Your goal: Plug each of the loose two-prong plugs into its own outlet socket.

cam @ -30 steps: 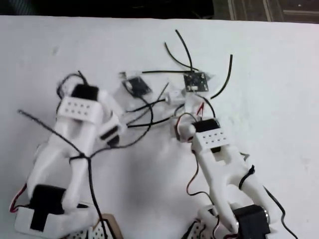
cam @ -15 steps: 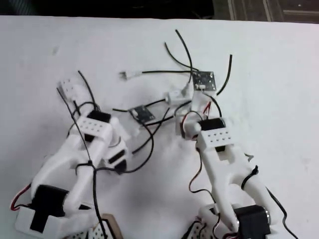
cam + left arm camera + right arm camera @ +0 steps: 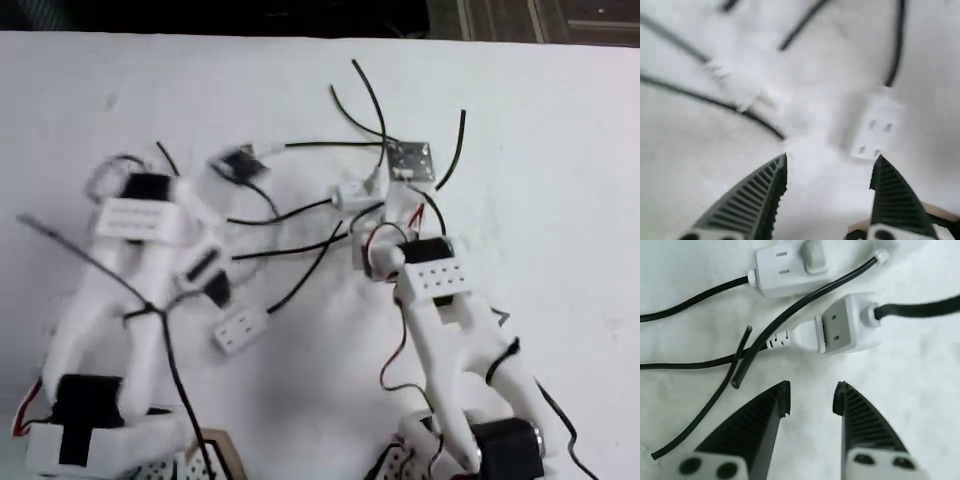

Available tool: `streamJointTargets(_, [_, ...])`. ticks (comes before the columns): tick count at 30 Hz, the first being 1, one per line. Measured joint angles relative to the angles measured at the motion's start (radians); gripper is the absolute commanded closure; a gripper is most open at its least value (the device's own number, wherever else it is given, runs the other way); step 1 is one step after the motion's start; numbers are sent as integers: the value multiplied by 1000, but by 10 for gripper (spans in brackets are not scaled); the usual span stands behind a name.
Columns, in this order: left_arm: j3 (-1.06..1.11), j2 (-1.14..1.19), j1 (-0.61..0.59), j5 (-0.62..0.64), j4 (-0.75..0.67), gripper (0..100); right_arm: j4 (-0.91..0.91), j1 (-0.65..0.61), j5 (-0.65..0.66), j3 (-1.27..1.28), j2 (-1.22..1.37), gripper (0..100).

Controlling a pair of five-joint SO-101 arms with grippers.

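Note:
A white socket block with two pairs of slots lies on the white table just beyond my left gripper, which is open and holds nothing. From above, that block sits just in front of the left gripper. My right gripper is open over bare table. Just past it a white socket on a black cord lies with a white plug against its face; I cannot tell if the plug is seated. Farther off lies another white socket with a pale plug on it.
Several loose black cords cross the table's middle between the arms. A small dark-faced piece and a grey square module are the camera boards on my two arms, held above the table. A brown board corner shows at the near edge.
The left arm has swung out to the left, dragging cords. The dark-faced piece moved with the arm, and a white socket block now lies near the left gripper. The right arm barely moved.

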Motion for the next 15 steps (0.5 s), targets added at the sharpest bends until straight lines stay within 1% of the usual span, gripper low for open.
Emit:
streamJointTargets(4, [-46, 0, -178, 0, 18, 732, 61, -2, 0, 0, -129, 850])
streamJointTargets(8, [23, 0, -272, -37, -31, 732, 87, -46, -72, -48, -219, 851])
streamJointTargets(11, [101, 0, -334, -49, -106, 732, 95, -98, -101, -143, -189, 851])
streamJointTargets(13, [152, 0, -376, -49, -157, 732, 114, -144, -115, -229, -117, 848])
streamJointTargets(15, [201, 0, -407, -49, -203, 732, 143, -181, -157, -333, -6, 847])
